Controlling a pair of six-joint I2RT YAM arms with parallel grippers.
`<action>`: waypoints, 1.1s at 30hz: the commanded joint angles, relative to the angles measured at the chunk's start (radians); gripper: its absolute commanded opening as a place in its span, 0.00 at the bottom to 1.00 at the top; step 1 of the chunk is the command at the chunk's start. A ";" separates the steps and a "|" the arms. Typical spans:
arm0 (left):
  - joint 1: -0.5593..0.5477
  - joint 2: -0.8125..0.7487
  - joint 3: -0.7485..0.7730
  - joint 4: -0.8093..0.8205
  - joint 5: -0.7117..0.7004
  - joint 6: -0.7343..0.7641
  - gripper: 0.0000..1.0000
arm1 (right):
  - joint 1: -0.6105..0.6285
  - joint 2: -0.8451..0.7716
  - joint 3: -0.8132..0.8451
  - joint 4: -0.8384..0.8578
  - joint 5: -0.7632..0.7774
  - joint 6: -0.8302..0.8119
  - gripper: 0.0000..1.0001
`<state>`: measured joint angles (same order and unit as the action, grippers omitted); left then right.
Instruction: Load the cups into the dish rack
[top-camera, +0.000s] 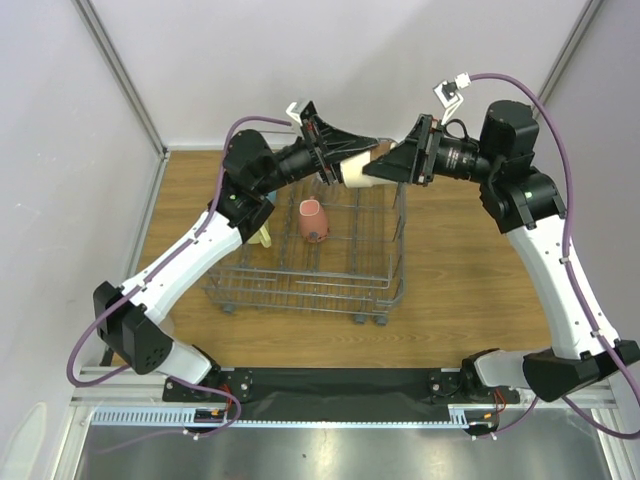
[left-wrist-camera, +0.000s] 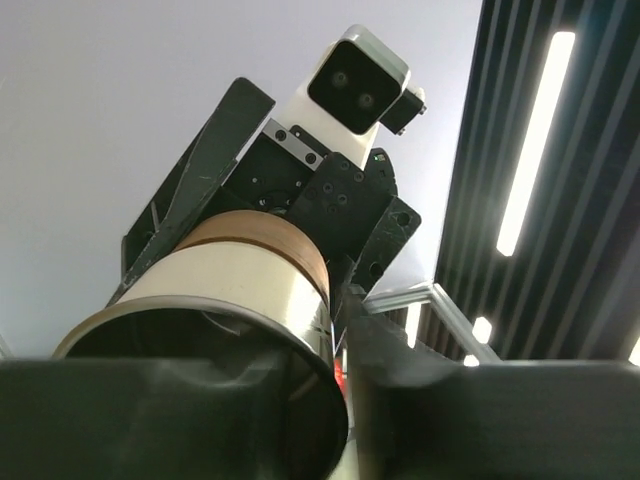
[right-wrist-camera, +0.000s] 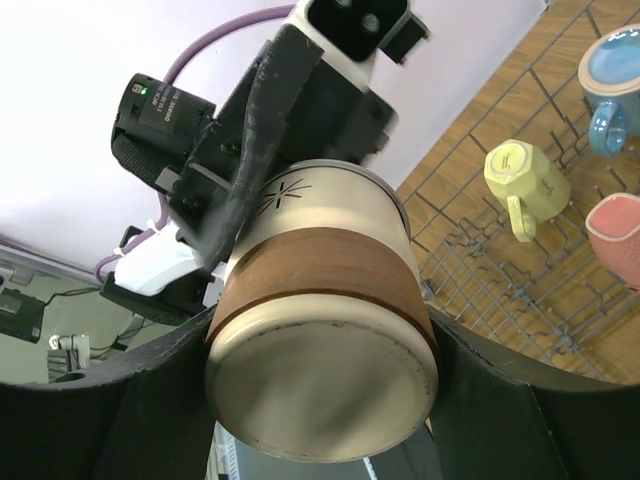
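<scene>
Two arms (top-camera: 200, 250) raised, left end effector (top-camera: 342, 166) letting go of cream-and-brown cup (right-wrist-camera: 320, 300), right end effector (right-wrist-camera: 322, 390) astride it, grip unclear.

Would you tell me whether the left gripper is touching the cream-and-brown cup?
Touching. The right wrist view shows a left gripper finger pressed against the cream-and-brown cup.

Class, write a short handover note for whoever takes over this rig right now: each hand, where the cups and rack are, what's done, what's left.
Left hand: letting go of the cream-and-brown cup at its rim, in the air over the dish rack.
Right hand: straddles that cup's base; grip not confirmed.
Done: pink cup, yellow cup and blue cup are in the rack.
Left: likely finish the pass, then rack this cup.
</scene>
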<state>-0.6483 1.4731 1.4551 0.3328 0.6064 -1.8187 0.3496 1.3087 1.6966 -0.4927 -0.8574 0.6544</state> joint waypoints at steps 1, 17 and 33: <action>-0.013 0.016 -0.019 0.038 0.070 -0.034 0.35 | 0.017 0.017 0.054 0.075 -0.012 0.002 0.03; 0.304 -0.311 -0.292 -0.422 0.104 0.346 1.00 | -0.035 0.090 0.071 0.002 0.067 -0.048 0.00; 0.377 -0.273 0.223 -1.221 -0.244 1.051 1.00 | 0.238 0.372 0.184 -0.394 0.855 -0.341 0.00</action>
<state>-0.2764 1.2095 1.6070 -0.6979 0.4854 -0.9459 0.5251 1.6520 1.8053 -0.8059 -0.2371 0.4213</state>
